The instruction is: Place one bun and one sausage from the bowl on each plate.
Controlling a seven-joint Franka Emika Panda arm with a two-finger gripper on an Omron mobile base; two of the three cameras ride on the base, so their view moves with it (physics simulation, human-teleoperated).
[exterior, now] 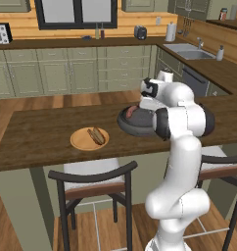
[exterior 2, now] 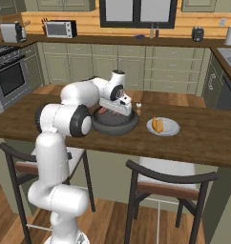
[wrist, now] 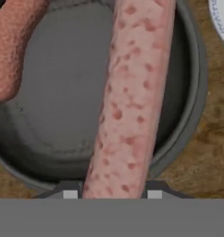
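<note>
Over the bowl (wrist: 188,92) | gripper (wrist: 112,193) clamped on 1 sausage (wrist: 132,102) near its end | risk: long overhang, could swing or slip during lift

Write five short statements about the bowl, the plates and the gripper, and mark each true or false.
1. The gripper is shut on a sausage above the dark grey bowl. True.
2. A second sausage lies in the bowl. True.
3. The tan plate is bare. False: it already holds a bun and a sausage.
4. The bowl stands on the kitchen floor. False: it stands on the wooden counter.
5. The white plate holds a bun. True.
</note>
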